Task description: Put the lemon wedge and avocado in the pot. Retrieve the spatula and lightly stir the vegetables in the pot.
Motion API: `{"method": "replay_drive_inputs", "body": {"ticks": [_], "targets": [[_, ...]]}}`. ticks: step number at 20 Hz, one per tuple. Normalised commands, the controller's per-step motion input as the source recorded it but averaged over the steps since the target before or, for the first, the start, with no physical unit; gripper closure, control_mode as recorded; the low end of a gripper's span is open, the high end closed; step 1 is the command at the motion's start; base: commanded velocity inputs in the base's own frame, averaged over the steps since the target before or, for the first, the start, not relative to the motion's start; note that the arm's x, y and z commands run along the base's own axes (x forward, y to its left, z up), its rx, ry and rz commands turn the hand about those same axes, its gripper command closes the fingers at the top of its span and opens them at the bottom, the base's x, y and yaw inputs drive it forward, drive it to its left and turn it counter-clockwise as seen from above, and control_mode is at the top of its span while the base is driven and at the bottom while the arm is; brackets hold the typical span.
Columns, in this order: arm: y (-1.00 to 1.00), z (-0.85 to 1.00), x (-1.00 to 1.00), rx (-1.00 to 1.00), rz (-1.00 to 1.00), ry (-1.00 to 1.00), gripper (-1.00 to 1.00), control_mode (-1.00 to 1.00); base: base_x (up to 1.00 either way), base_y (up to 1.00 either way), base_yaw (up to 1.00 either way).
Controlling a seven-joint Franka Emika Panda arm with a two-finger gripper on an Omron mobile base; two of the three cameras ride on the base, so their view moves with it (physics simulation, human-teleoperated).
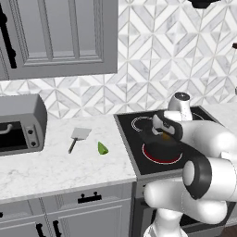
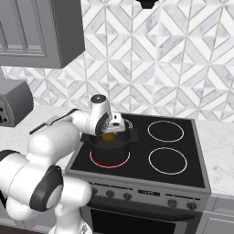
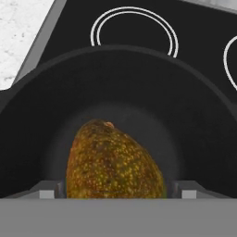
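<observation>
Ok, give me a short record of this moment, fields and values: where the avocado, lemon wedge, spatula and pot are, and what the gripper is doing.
pot: on the front left burner, which glows red
avocado: between the gripper's fingers, over the pot's inside; cannot tell whether it is gripped or let go
gripper: above the pot, jaws wide either side of the avocado
lemon wedge: on the counter, left of the stove
spatula: flat on the counter, left of the wedge, apart from it
left to do: wedge in pot, stirring

avocado (image 3: 113, 162) bottom behind grey band
</observation>
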Motion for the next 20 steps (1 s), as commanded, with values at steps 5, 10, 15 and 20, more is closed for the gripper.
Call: {"method": "replay_drive_inputs", "body": {"ticks": [5, 10, 15, 20], "targets": [[0.0, 0.0, 0.0, 0.0, 0.0, 0.0, -1.0, -1.0, 0.0, 0.0, 0.0], [0.15, 0.57, -0.3, 0.0, 0.0, -0.04, -1.0, -1.0, 0.0, 0.0, 0.0], [0.78, 0.74, -0.64, 0.01, 0.0, 0.02, -1.0, -1.0, 0.0, 0.0, 0.0], [1.0, 0.21, -0.22, 0.01, 0.09, 0.12, -1.0, -1.0, 0.0, 0.0, 0.0]]}}
